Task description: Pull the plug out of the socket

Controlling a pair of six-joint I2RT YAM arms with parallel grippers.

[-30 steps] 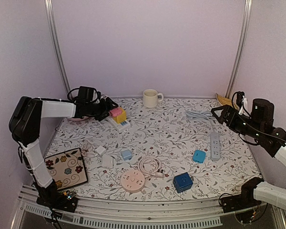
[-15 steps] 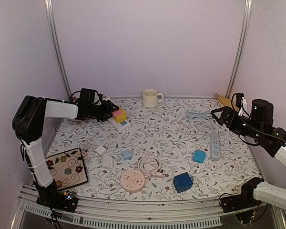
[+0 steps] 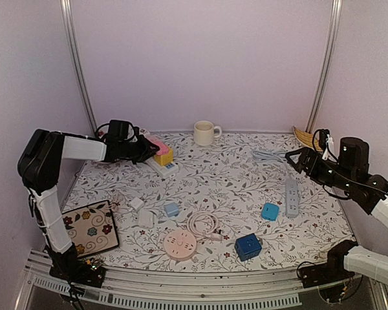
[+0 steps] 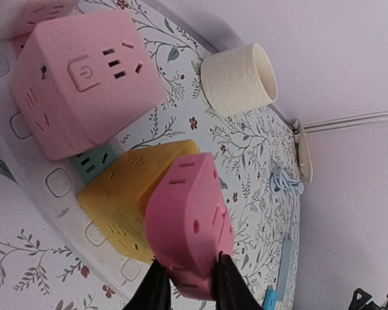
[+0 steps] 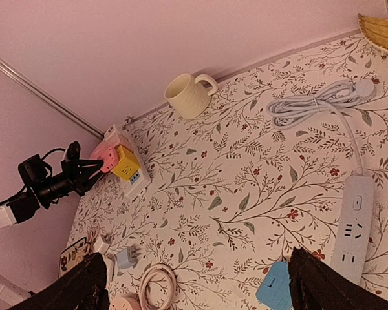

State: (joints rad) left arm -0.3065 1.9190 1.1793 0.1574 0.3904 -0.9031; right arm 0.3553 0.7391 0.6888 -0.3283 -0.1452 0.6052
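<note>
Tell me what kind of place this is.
Likely a robot test booth: plain lilac walls with metal corner rails, a floral-print tabletop, and scattered socket hardware like the white rectangular power strip.

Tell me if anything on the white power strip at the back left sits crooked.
Yes: the small pink cube pinched in the left gripper is tilted, leaning against the yellow cube rather than sitting square on the strip. The bigger pink cube looks properly seated.

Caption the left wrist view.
Left hand grips a pink cube plug beside the yellow cube on the white power strip.
</note>
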